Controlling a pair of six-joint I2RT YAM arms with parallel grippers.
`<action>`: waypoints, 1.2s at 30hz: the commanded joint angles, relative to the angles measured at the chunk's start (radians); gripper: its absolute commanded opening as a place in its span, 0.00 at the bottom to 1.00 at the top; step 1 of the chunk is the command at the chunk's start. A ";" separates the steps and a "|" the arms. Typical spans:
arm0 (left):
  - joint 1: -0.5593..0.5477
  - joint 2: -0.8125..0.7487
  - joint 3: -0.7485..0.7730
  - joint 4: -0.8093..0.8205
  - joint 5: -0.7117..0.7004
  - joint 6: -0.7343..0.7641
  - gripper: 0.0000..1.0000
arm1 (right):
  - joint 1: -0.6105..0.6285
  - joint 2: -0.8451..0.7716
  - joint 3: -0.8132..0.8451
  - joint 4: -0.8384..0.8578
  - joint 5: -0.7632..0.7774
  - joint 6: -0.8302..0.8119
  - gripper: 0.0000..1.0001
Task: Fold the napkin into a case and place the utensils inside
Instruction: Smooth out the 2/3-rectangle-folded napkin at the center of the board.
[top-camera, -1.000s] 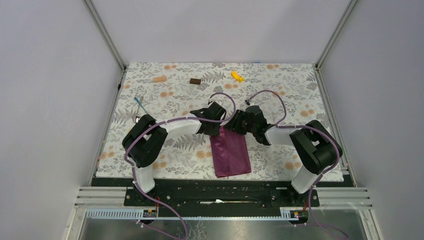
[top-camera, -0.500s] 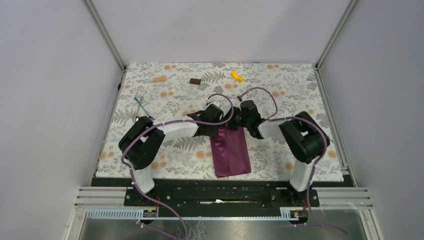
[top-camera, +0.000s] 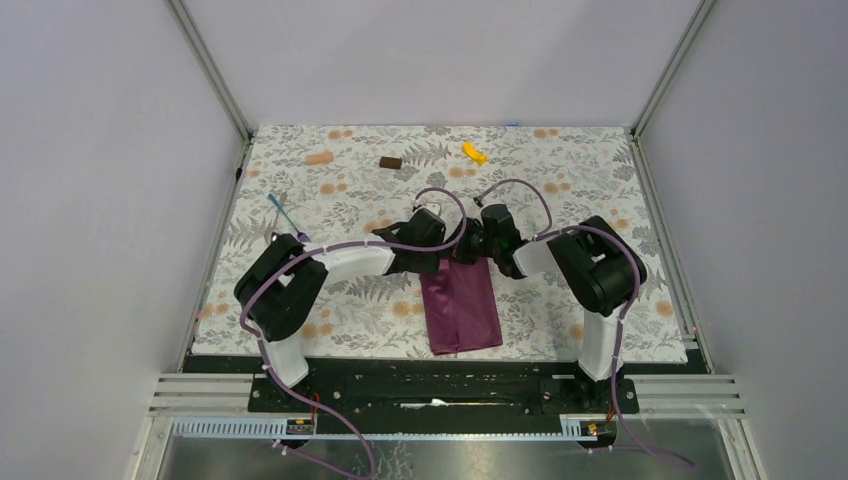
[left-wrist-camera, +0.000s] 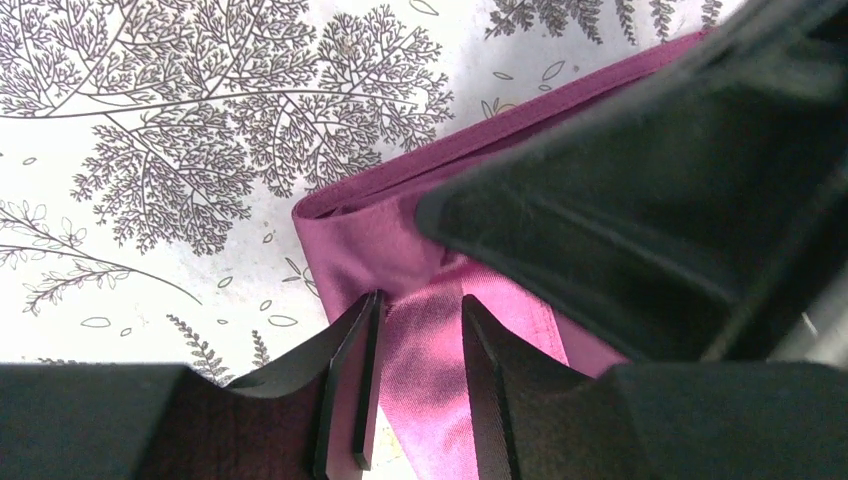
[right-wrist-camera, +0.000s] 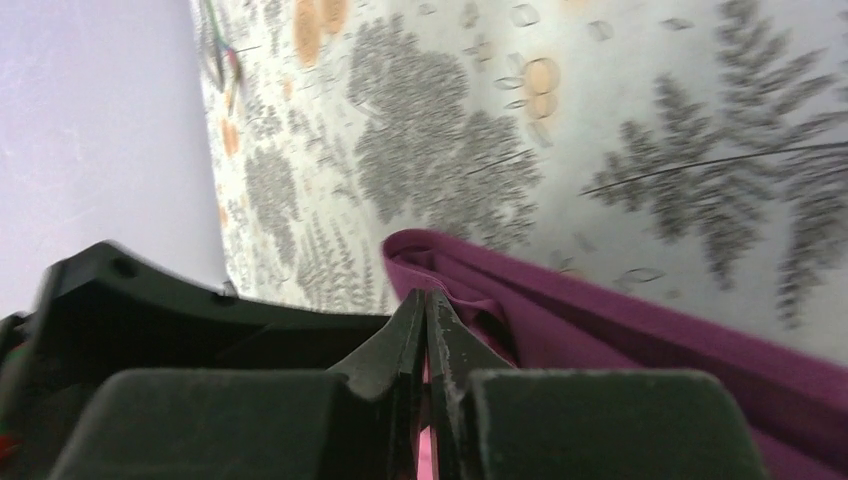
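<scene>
Right hand (tight) on napkin

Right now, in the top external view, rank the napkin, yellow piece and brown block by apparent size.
Largest: napkin, by far.
Then the yellow piece and brown block: both tiny and look about alike at the far edge, so I won't rank them.
</scene>
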 joint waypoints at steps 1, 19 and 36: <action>0.010 -0.076 -0.010 0.007 0.059 -0.002 0.41 | -0.043 0.058 -0.002 0.058 -0.017 -0.079 0.07; 0.216 0.003 -0.102 0.305 0.522 -0.114 0.15 | -0.052 -0.016 0.091 -0.091 -0.091 -0.195 0.11; 0.260 0.089 -0.173 0.387 0.522 -0.146 0.09 | 0.129 -0.208 -0.081 -0.140 -0.263 -0.152 0.28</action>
